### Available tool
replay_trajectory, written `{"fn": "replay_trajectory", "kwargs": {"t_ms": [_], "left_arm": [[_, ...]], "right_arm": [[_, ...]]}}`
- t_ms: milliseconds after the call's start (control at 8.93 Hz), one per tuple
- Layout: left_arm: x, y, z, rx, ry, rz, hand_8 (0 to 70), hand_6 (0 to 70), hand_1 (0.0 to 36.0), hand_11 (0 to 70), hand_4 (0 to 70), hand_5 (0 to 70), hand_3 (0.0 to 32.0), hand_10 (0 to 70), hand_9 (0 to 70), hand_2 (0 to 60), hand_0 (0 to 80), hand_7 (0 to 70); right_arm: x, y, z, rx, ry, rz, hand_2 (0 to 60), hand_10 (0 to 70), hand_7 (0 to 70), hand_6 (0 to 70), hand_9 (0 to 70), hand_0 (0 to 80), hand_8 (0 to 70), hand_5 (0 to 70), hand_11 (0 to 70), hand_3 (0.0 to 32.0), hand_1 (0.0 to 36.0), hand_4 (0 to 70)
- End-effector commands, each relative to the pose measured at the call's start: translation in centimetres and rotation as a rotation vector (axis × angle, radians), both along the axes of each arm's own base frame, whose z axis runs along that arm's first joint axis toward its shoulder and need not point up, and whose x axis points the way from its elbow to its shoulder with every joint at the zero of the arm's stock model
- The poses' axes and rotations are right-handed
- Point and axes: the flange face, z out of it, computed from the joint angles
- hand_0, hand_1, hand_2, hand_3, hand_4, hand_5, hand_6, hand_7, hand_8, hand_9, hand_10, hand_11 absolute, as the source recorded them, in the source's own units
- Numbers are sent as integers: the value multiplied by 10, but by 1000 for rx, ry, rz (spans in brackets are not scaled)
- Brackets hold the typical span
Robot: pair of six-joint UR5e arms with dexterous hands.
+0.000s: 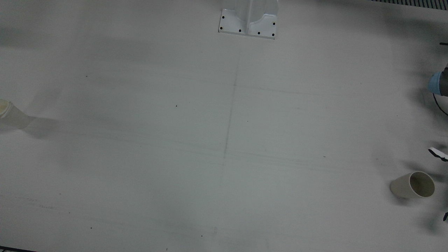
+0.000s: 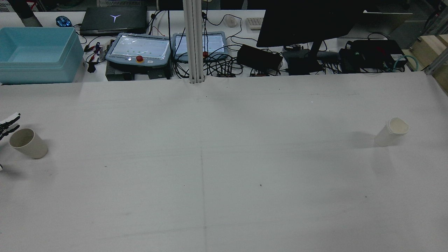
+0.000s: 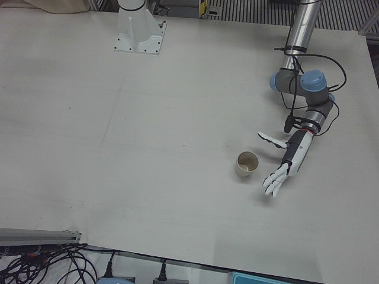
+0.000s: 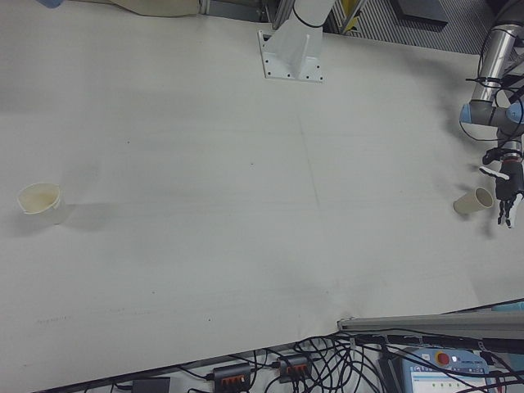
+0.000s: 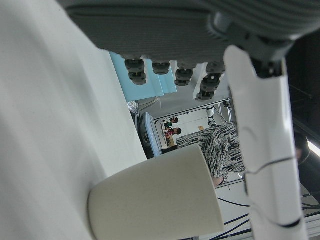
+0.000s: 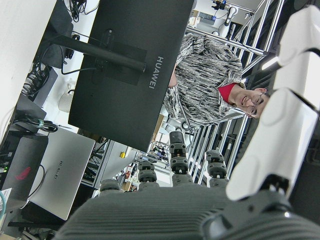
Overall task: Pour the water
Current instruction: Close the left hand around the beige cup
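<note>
A beige paper cup [image 3: 247, 164] stands upright on the table near its left edge; it also shows in the rear view [image 2: 28, 143], the front view [image 1: 414, 185] and the left hand view [image 5: 160, 200]. My left hand [image 3: 284, 163] is open just beside it, fingers spread and not touching it, and holds nothing. A whitish cup [image 2: 392, 131] stands far off on the right side, seen also in the right-front view [image 4: 41, 202]. My right hand [image 6: 150, 215] shows only in its own view, fingers [image 6: 280, 125] apart, empty, facing the monitor.
A white post base [image 1: 248, 22] is bolted at the table's robot side. Beyond the far edge are a blue bin [image 2: 36, 54], teach pendants [image 2: 140, 49], cables and a monitor [image 2: 308, 21]. The left arm [image 3: 302, 83] reaches in from the edge.
</note>
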Motion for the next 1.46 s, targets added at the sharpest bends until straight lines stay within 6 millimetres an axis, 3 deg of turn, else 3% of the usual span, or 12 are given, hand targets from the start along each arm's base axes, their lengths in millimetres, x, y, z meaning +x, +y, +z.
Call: {"fn": "replay_trajectory", "kwargs": {"t_ms": [0, 224, 672, 784, 896, 1007, 1119, 1343], "left_arm": [[42, -9, -12, 10, -20, 45, 50, 110, 100, 96, 277, 0, 0, 55, 0, 0, 572, 42], [51, -20, -21, 11, -19, 45, 50, 113, 88, 94, 286, 0, 0, 54, 0, 0, 560, 45], [54, -24, -25, 12, -18, 44, 58, 126, 112, 105, 301, 0, 0, 60, 2, 0, 591, 65], [54, -24, -25, 11, -18, 42, 61, 127, 126, 109, 305, 0, 0, 62, 5, 0, 613, 67], [53, -25, -28, 10, -10, 34, 68, 132, 154, 116, 324, 0, 0, 64, 9, 0, 692, 75], [53, -26, -29, 8, -9, 32, 72, 135, 175, 121, 309, 368, 0, 67, 10, 0, 791, 76], [53, -26, -29, 6, -6, 32, 72, 136, 192, 128, 296, 700, 0, 71, 10, 0, 800, 78], [53, -26, -29, -7, 9, 38, 75, 143, 218, 139, 378, 700, 0, 80, 15, 0, 800, 95]], "right_arm": [[-1, -1, -1, 2, 0, -3, 119, 0, 184, 198, 94, 474, 78, 60, 0, 0, 145, 52], [-2, -1, -1, 2, -2, -5, 113, 0, 171, 190, 85, 476, 72, 60, 0, 0, 148, 35], [-1, 0, 0, -1, -1, -3, 104, 0, 142, 175, 69, 475, 63, 58, 0, 0, 148, 10], [-1, 1, 1, -2, -1, -3, 102, 0, 139, 173, 68, 475, 61, 58, 0, 0, 147, 5], [-1, 2, 1, -4, -3, -2, 97, 0, 127, 167, 62, 475, 57, 57, 0, 0, 148, 1], [-1, 2, 2, -5, -3, -2, 94, 0, 118, 161, 60, 475, 56, 57, 0, 0, 148, 0], [-1, 2, 1, -4, -7, -2, 96, 0, 112, 158, 57, 475, 55, 57, 0, 0, 149, 0], [-1, 2, 1, -4, -9, -2, 94, 0, 107, 156, 54, 476, 53, 57, 0, 0, 151, 0]]}}
